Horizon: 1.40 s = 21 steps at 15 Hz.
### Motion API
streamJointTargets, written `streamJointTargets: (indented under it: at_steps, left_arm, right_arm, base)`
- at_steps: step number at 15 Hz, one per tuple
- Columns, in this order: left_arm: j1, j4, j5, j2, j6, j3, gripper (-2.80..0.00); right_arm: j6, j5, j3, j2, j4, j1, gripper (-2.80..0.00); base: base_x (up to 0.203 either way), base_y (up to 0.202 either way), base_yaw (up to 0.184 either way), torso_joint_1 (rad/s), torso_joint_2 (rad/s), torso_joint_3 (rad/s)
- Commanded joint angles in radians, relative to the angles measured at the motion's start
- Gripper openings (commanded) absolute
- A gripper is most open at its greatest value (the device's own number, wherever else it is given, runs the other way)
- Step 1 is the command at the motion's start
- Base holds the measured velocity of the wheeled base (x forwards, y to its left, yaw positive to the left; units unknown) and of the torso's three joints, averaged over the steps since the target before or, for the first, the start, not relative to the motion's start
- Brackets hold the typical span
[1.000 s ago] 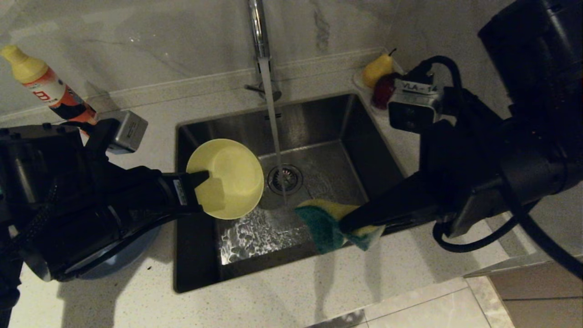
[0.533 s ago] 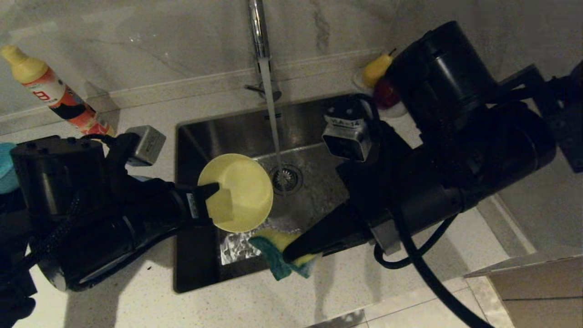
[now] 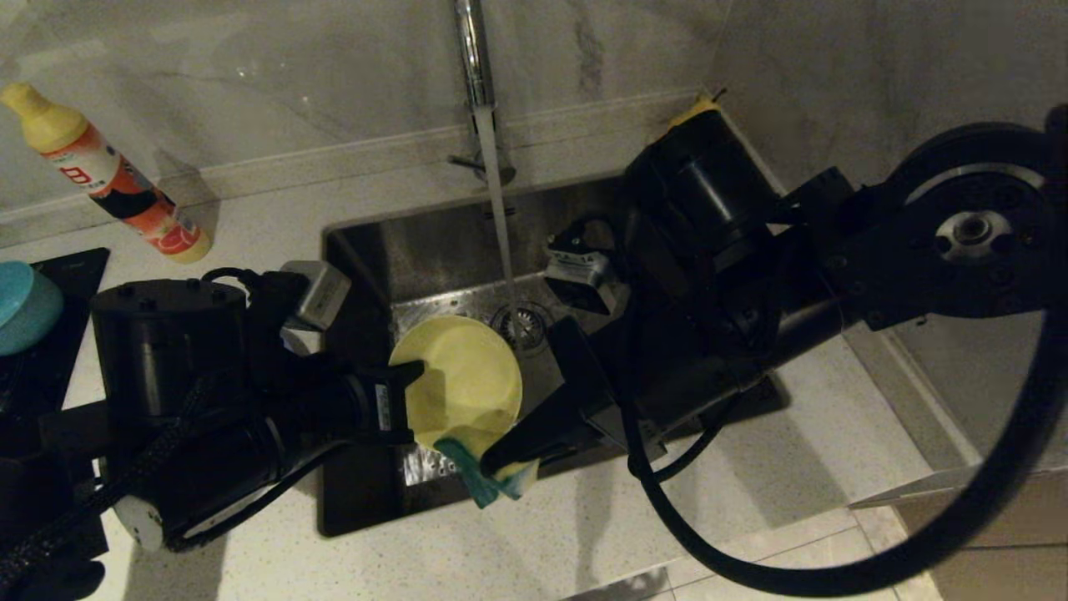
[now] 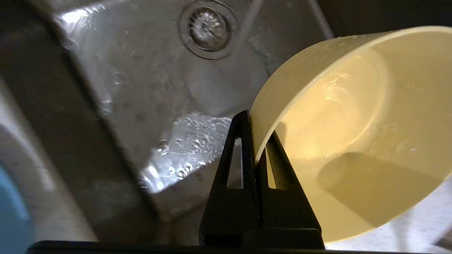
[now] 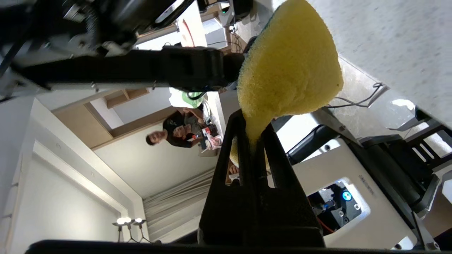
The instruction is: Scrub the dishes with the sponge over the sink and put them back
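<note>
Sink (image 3: 434,250): tap running, stream falling by the drain. Left gripper (image 4: 255,137) clamped on the yellow bowl's (image 3: 467,380) rim, holding it tilted over the basin. Right gripper (image 5: 254,137) pinched tight on the sponge (image 3: 488,480), which meets the bowl's lower edge. Judged: scrub starting on this bowl; teal bowl (image 3: 25,305) waits on the counter, returns pending.

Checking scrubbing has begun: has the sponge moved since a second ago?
Yes. The sponge, pinched by the right gripper, moved left, away from the drain, to the yellow bowl.
</note>
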Motion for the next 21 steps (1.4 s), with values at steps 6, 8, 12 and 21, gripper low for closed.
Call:
streamJointTargets:
  at_steps: [6,8,12,21]
  left_arm:
    - [-0.036,-0.056,0.01,-0.032,0.119,0.076,-2.8]
    - [-0.061,-0.105,0.01,-0.026,0.171,0.103,-2.8]
    - [-0.068,-0.108,0.018,-0.023,0.165,0.113,-2.8]
    - [-0.069,-0.11,0.018,-0.044,0.165,0.146,-2.8]
  right_arm:
    - [0.003,-0.034,-0.071,0.091,-0.002,-0.037,-2.8]
    - [0.005,-0.058,-0.11,0.106,-0.001,-0.037,-2.8]
    - [0.015,-0.106,-0.141,0.125,-0.056,-0.033,-2.8]
    - [0.04,-0.226,-0.139,0.168,-0.135,-0.036,-2.8]
  base:
    - [0.0,0.0,0.0,0.0,0.0,0.0]
    - [0.0,0.0,0.0,0.0,0.0,0.0]
    - [0.0,0.0,0.0,0.0,0.0,0.0]
    - [0.0,0.0,0.0,0.0,0.0,0.0]
